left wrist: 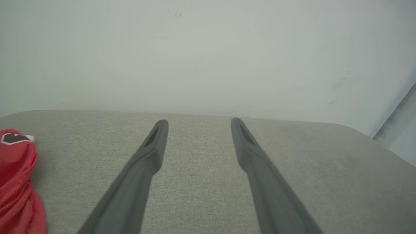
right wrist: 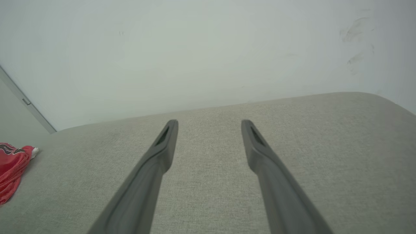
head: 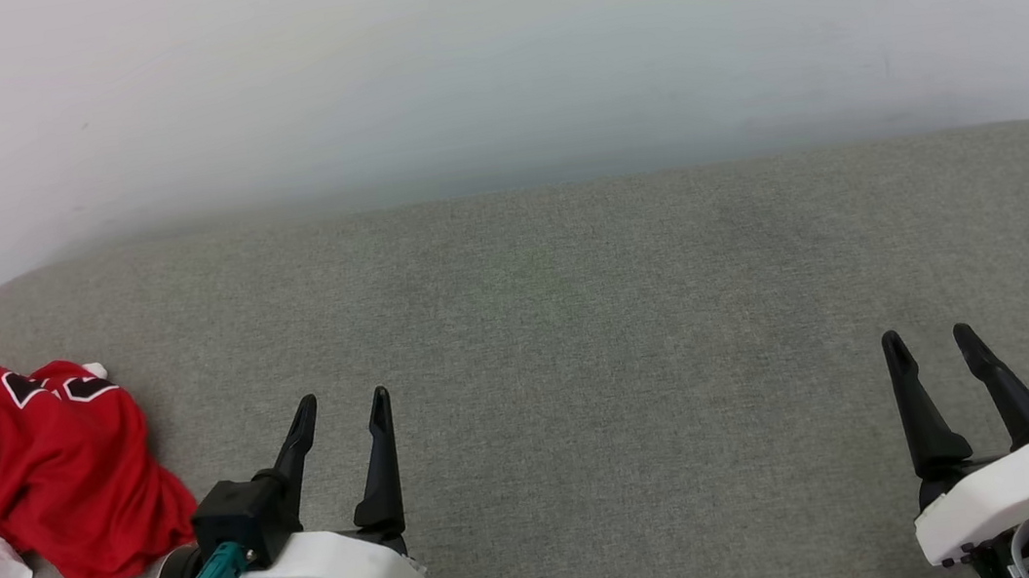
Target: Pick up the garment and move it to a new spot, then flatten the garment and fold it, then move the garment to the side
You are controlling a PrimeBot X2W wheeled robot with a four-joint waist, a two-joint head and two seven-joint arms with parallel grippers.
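Head view: nearest the camera, the left pincer (head: 344, 400) and right pincer (head: 928, 336) both stand wide apart and empty over the grey cushion (head: 577, 320). The garment (head: 55, 463) lies crumpled at the near left edge, just left of the left pincer and untouched. The pick-up is likely not yet begun; the next move calls for reaching left and down onto the heap.

Left wrist view: the pincer gapes, nothing between; the garment sits at the left.

Right wrist view: likewise spread, with the garment far left, seemingly cropped.
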